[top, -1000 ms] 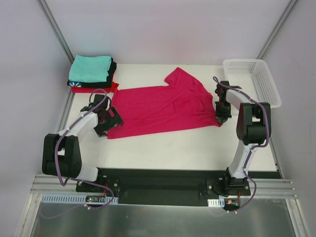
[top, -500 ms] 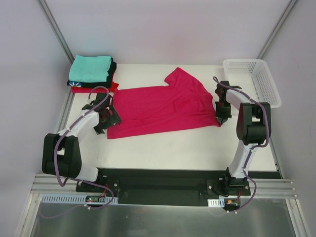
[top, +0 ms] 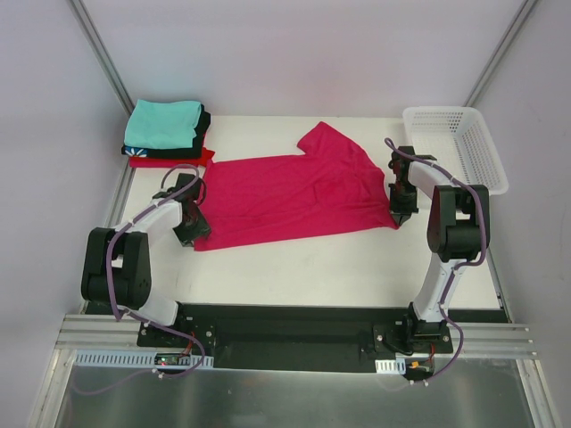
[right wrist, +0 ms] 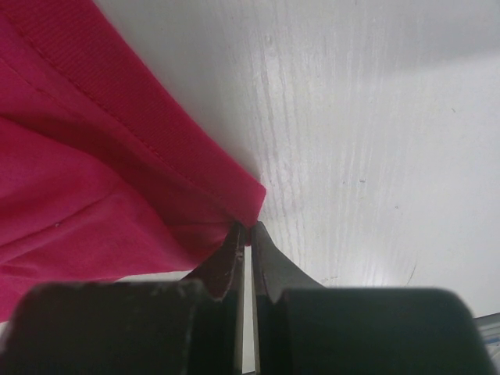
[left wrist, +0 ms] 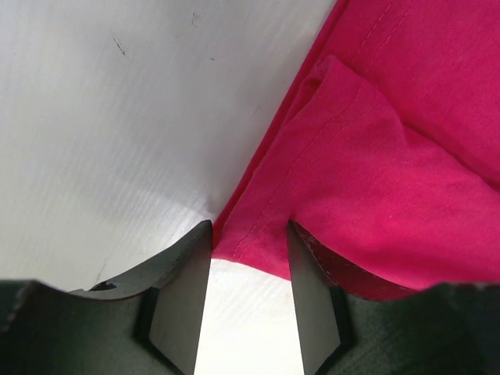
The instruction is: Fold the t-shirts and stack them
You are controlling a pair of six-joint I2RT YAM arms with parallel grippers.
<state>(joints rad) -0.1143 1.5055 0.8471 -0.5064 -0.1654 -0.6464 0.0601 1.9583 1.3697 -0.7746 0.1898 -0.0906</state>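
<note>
A crimson-pink t-shirt (top: 294, 192) lies spread flat across the middle of the table (top: 339, 263). My left gripper (top: 193, 232) is down at its near-left corner. In the left wrist view the shirt's hem corner (left wrist: 258, 234) lies between the tips of the left gripper (left wrist: 250, 234), whose jaws still stand apart. My right gripper (top: 399, 217) is at the near-right corner. In the right wrist view the right gripper (right wrist: 248, 228) is shut on the shirt's (right wrist: 94, 180) collar tip. Folded t-shirts are stacked at the back left: teal (top: 163, 123) on top, black (top: 204, 125) beneath, red (top: 169, 161) at the bottom.
A white mesh basket (top: 493, 168) stands at the back right corner. Metal frame posts rise at both back corners. The table's left edge runs close beside the left arm, and the black base rail (top: 285, 325) crosses the near edge.
The left gripper has shifted onto the shirt's near-left corner and its jaws have narrowed around the hem. The right arm and the shirt have not moved.
</note>
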